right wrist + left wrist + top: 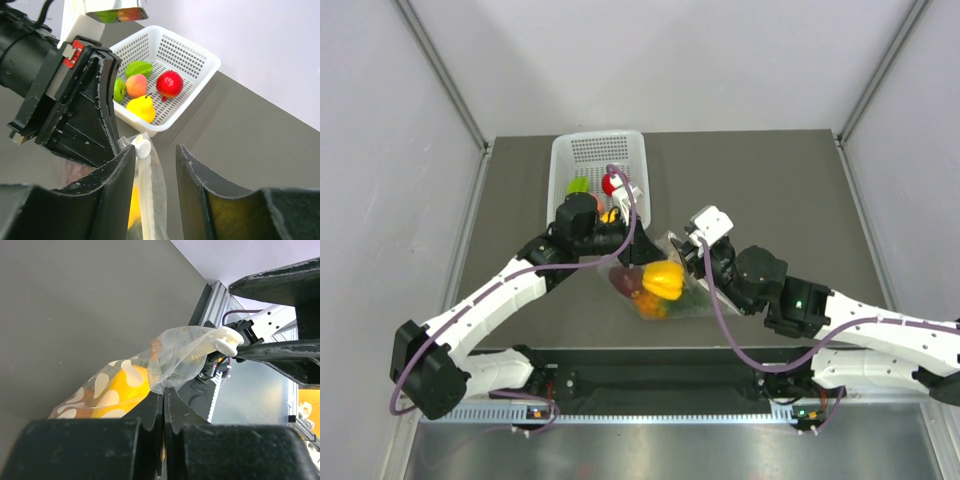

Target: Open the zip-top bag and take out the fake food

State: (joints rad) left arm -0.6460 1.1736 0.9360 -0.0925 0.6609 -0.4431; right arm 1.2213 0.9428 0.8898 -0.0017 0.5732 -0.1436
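Note:
The clear polka-dot zip-top bag (665, 285) hangs over mid-table holding a yellow bell pepper (663, 279), an orange piece (650, 307) and a dark maroon piece (625, 282). My left gripper (165, 392) is shut on the bag's upper corner, the pepper (125, 390) just below it. My right gripper (155, 155) is open, its jaws on either side of the bag's zip strip and white slider (142, 148), the slider beside the left finger. In the top view the right gripper (692, 240) is at the bag's far right corner.
A white perforated basket (598, 160) stands behind the bag with a red apple (169, 83), green, peach and yellow pieces inside. The left arm (500, 295) reaches across from the left. Grey walls close in both sides.

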